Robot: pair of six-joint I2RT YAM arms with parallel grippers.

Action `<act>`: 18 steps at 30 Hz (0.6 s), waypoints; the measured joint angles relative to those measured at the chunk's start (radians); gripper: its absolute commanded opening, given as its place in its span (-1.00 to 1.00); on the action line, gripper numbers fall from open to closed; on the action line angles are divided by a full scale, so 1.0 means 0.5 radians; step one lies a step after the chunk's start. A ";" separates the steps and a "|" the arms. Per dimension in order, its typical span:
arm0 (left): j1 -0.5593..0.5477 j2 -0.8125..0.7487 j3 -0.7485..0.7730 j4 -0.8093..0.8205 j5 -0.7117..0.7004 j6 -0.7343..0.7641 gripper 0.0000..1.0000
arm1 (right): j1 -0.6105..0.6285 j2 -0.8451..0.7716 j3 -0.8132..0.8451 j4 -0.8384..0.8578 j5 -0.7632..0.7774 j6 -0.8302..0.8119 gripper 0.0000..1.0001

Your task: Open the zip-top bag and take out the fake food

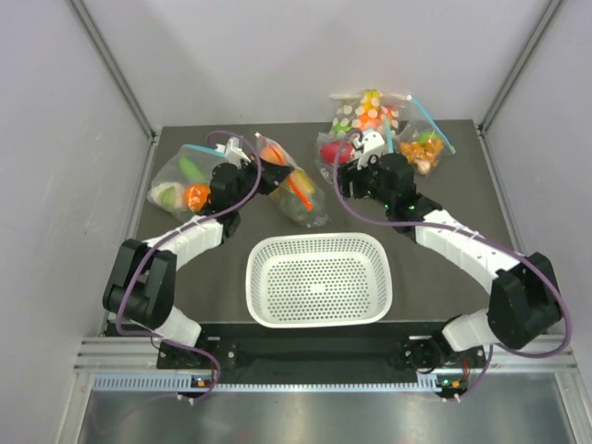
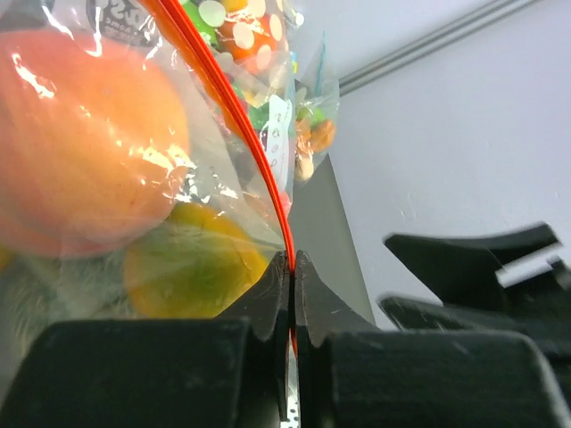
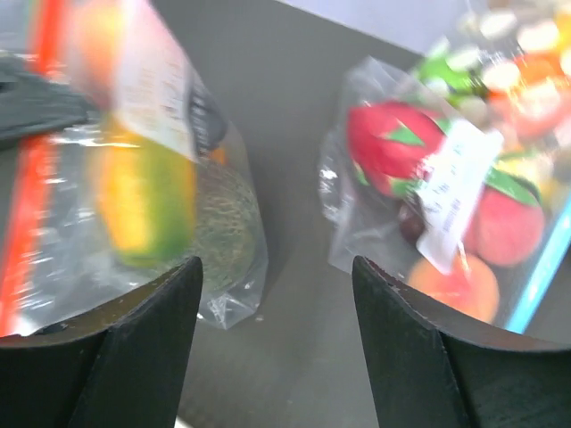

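Note:
The zip-top bag [image 1: 301, 194] hangs above the table's middle back, its red-orange zip strip [image 2: 234, 107] running along the mouth. My left gripper [image 1: 273, 176] is shut on that strip [image 2: 290, 260] at the bag's left side. Inside, the left wrist view shows the orange-red peach [image 2: 80, 152] and the yellow-green mango [image 2: 192, 267]. The right wrist view shows the same bag [image 3: 134, 205] with the mango [image 3: 147, 209] and the greyish-green melon [image 3: 223, 223]. My right gripper [image 1: 350, 176] [image 3: 277, 276] is open and empty, just right of the bag, above bare table.
A white perforated basket [image 1: 261, 277] stands at the front centre. Other bags of toy food lie around: one at the left [image 1: 180, 180], one beside my right gripper [image 1: 335, 148] [image 3: 428, 196], a polka-dot one behind [image 1: 370, 109], and a blue-zipped one at the right [image 1: 425, 148].

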 measured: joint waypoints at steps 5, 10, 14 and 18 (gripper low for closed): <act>-0.011 -0.052 0.027 -0.144 -0.048 0.018 -1.00 | 0.191 -0.169 0.000 -0.006 0.051 -0.072 0.41; -0.063 -0.081 0.069 -0.273 -0.096 0.059 -1.00 | 0.258 -0.246 0.000 0.072 0.014 -0.095 0.41; -0.102 -0.082 0.090 -0.333 -0.146 0.083 -1.00 | 0.314 -0.207 0.001 0.097 -0.071 -0.101 0.41; -0.154 -0.082 0.111 -0.399 -0.218 0.129 -1.00 | 0.371 -0.121 0.001 0.096 -0.171 -0.100 0.41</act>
